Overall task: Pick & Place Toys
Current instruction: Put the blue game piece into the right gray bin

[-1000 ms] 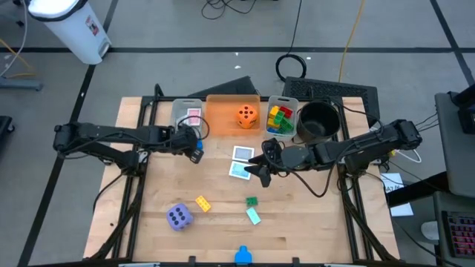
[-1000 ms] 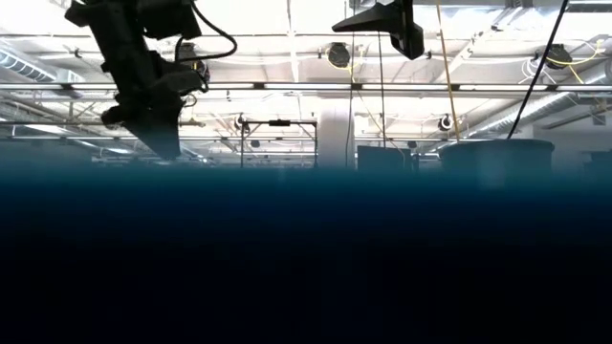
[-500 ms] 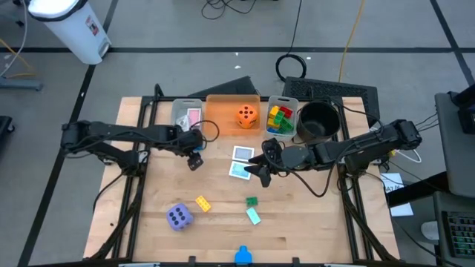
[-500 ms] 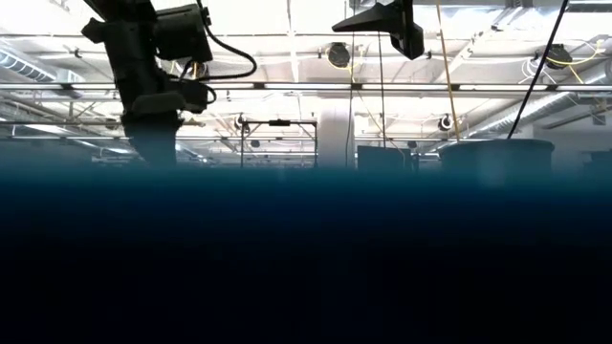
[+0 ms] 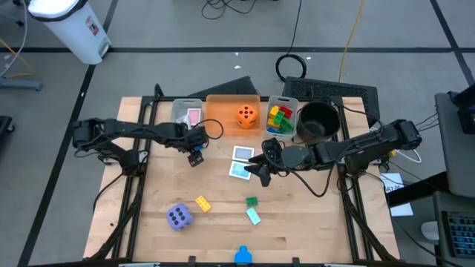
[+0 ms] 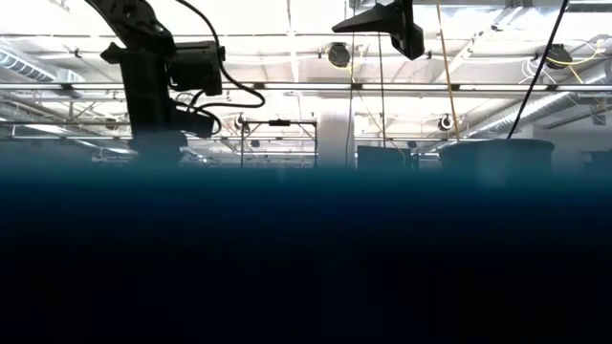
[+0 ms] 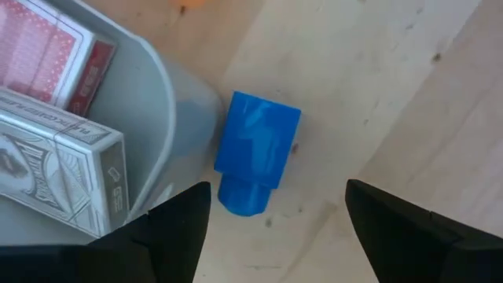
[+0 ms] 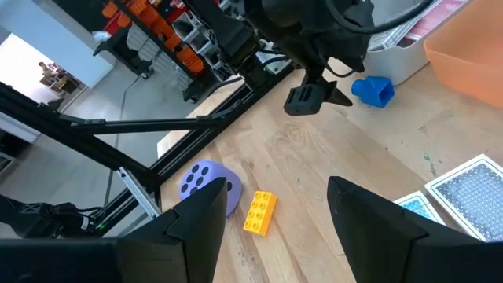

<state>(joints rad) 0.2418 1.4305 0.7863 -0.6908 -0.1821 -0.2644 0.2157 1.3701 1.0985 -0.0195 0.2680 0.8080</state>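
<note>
A blue brick [image 7: 258, 161] lies on its side on the wood right beside the grey bin [image 7: 161, 118]; it also shows in the right wrist view [image 8: 373, 90]. My left gripper [image 7: 271, 236] hangs open just above it, a finger on either side, touching nothing. My right gripper [image 5: 260, 169] is open near the table's middle, next to two picture cards [image 5: 243, 153] [image 5: 239, 170]. The orange die [image 5: 248, 115] sits in the orange bin [image 5: 223, 111]. The purple die [image 5: 179, 216], a yellow brick [image 5: 202, 203] and a green brick [image 5: 251, 201] lie nearer the front.
A small bin of coloured bricks [image 5: 280, 119] and a black bowl [image 5: 319, 120] stand at the far edge. The grey bin [image 5: 187, 113] holds card packs. A pale green piece [image 5: 254, 216] and a blue thing [image 5: 243, 256] lie near the front edge.
My left arm has come down a little, its gripper staying beside the grey bin. My right arm has kept still.
</note>
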